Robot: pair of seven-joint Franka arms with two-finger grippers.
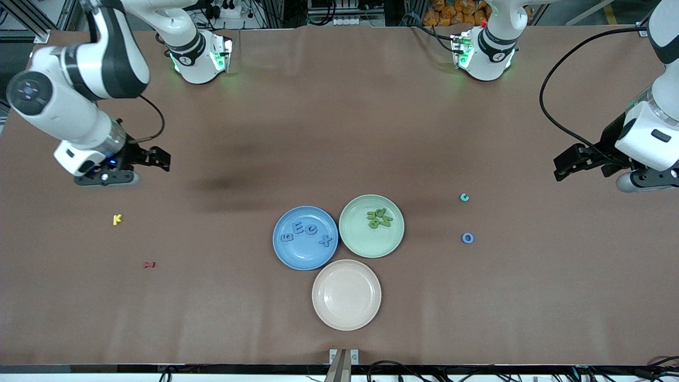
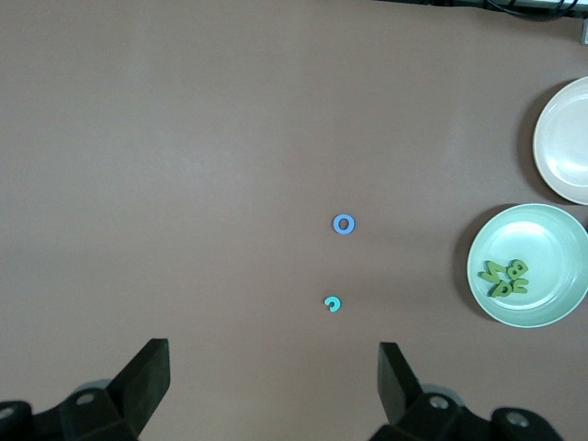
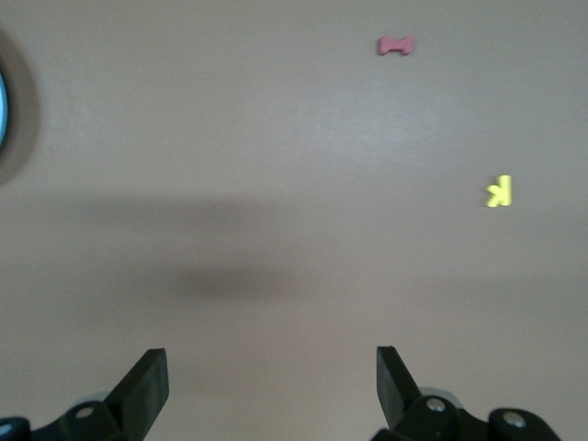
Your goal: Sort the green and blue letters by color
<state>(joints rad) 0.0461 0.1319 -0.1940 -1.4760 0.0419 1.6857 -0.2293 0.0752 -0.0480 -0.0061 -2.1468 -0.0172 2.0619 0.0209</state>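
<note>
We've got blue letters on the blue plate, green letters on the green plate; both claws, left gripper and right gripper, hang spread apart over the desk's ends.

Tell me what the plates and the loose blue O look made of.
The blue plate, green plate and beige plate: probably moulded plastic or melamine, with a smooth pastel surface and soft sheen. Blue O: likely foam or soft plastic, matte, flat and cleanly cut; uncertain.
</note>
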